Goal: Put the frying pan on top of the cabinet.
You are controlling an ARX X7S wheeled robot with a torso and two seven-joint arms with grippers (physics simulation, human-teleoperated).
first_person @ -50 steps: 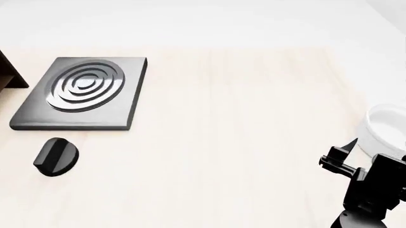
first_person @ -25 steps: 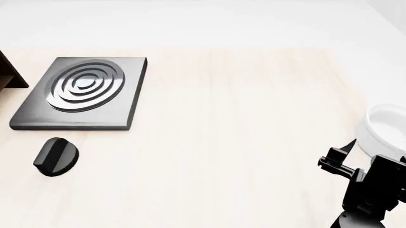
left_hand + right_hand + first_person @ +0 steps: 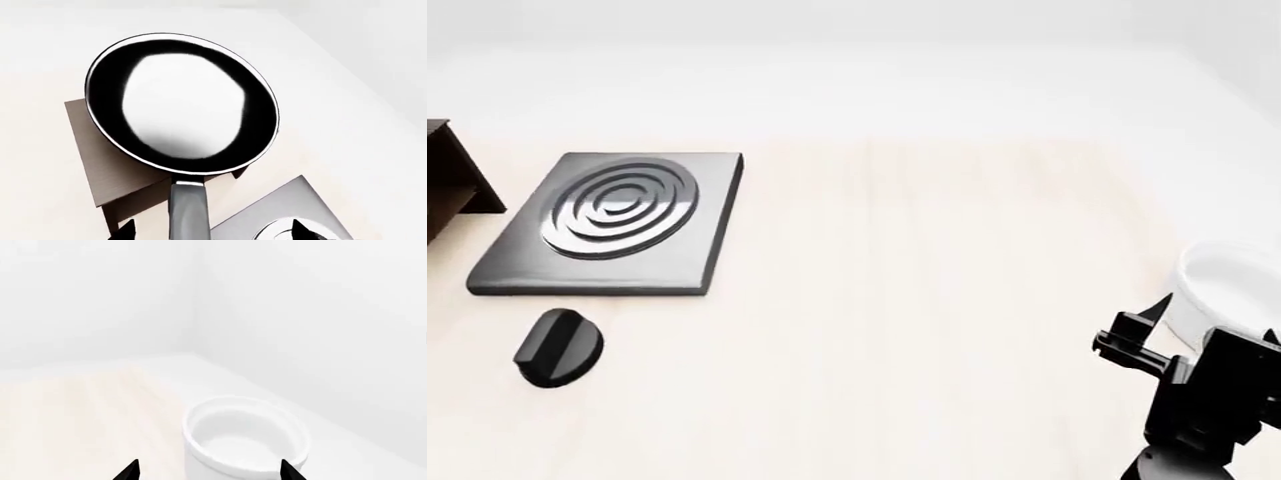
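Round black frying pan with glossy pale-reflecting inside [image 3: 181,102] over flat top of dark brown wooden cabinet [image 3: 100,165]; contact with that top not discernible. Long grey handle [image 3: 189,212] between two black fingertips [image 3: 124,229] of left gripper [image 3: 210,231], spread either side of it; grip on handle not discernible. Flat grey square hob with concentric rings [image 3: 610,220] beside cabinet corner [image 3: 457,190]. Small black knob [image 3: 555,347] near hob. Right gripper [image 3: 208,471] spread, holding nothing, tips framing white round bowl [image 3: 246,442].
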